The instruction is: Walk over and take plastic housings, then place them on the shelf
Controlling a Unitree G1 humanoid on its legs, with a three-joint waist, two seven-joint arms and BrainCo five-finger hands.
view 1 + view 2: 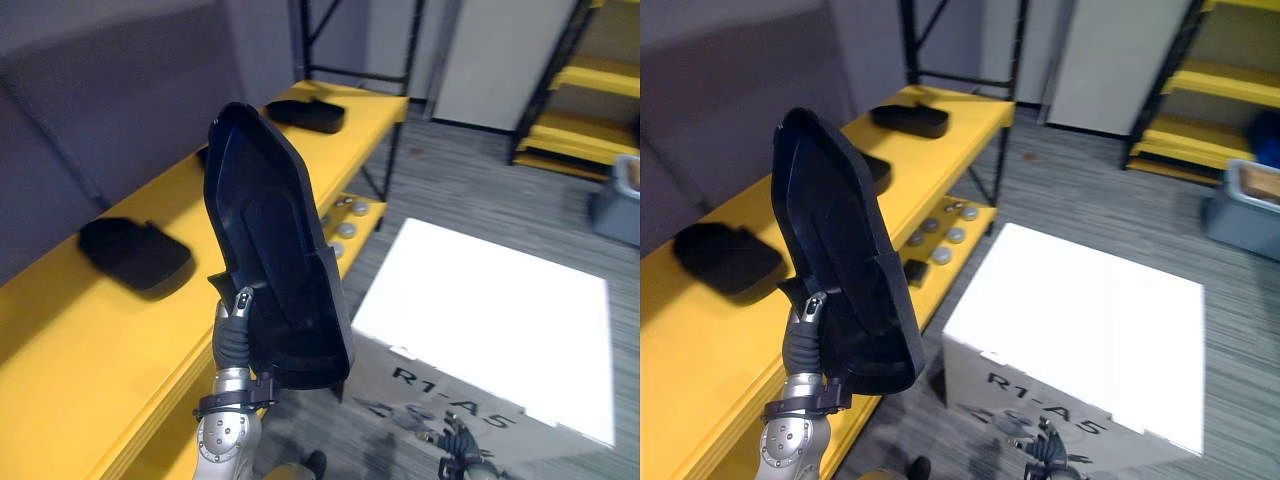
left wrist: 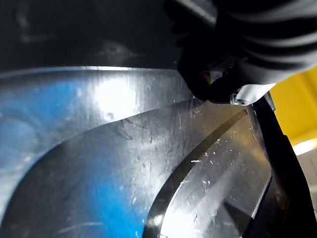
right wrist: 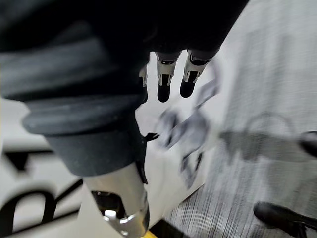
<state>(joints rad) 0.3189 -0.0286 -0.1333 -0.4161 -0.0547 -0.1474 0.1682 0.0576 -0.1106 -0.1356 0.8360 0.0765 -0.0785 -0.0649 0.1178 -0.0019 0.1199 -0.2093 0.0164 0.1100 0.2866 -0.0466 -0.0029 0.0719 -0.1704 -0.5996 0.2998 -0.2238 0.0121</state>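
My left hand [image 1: 234, 338] is shut on the lower edge of a large black plastic housing [image 1: 272, 250] and holds it upright beside the yellow shelf [image 1: 70, 350]. The left wrist view shows the housing's glossy inner face [image 2: 124, 163] from very close. Three more black housings lie on the shelf top: one near [image 1: 135, 256], one far [image 1: 308, 114], and one partly hidden behind the held piece [image 1: 875, 170]. My right hand [image 1: 458, 452] hangs low by the white box, its fingers [image 3: 167, 82] relaxed and holding nothing.
A white cardboard box [image 1: 490, 320] stands on the grey carpet right of the shelf. Grey round parts [image 1: 346, 228] lie on the lower shelf level. A second yellow rack [image 1: 585, 85] and a grey bin [image 1: 620, 205] stand at the far right.
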